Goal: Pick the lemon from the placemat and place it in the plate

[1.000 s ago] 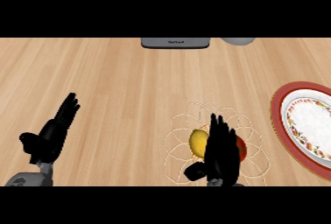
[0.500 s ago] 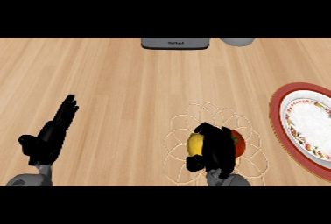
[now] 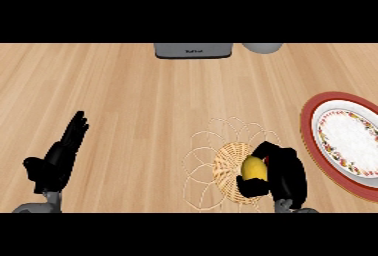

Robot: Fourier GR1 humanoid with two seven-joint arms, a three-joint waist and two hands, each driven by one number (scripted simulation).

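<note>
Pale wood bench (image 3: 133,95). Right hand (image 3: 283,172) has now curled round the lemon (image 3: 255,167), fingers closed tighter than a second ago; lemon already moved from its spot on the wicker placemat (image 3: 221,165). Plate (image 3: 347,142) waits rightward. Left hand (image 3: 59,157) rests open.

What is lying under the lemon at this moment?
The lemon is held over the woven centre of the placemat. The right hand curls round it, so its underside and any contact stay hidden.
</note>
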